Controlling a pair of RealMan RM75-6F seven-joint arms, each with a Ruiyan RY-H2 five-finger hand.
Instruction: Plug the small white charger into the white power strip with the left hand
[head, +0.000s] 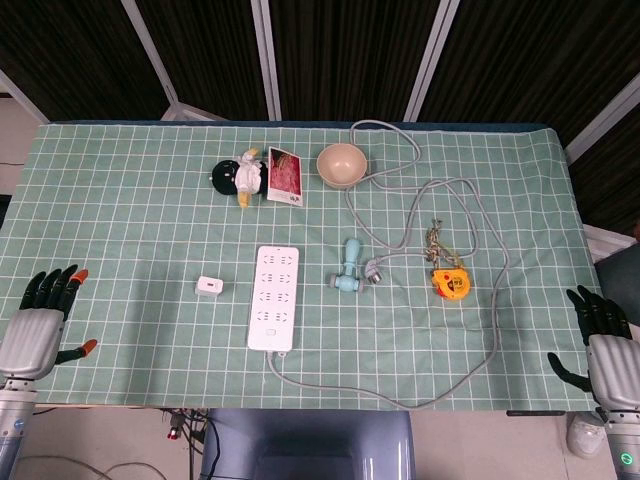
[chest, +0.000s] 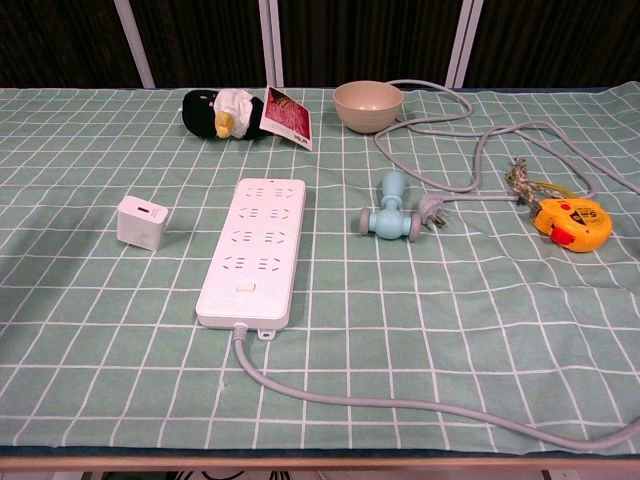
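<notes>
- Well, the small white charger (head: 210, 286) sits just left of the power strip (head: 273, 298).
- Left hand (head: 42, 320) hovers far left of the strip, fingers spread, holding nothing.
- Right hand (head: 605, 340) far right, likewise spread.

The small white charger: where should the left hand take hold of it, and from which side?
Probably by its two broad flat faces, coming from above. The small white charger stands alone on the cloth, left of the white power strip, with free space around it. The left hand hovers open at the table's near left edge, so the fingers can drop over the boxy body from its own side.
</notes>
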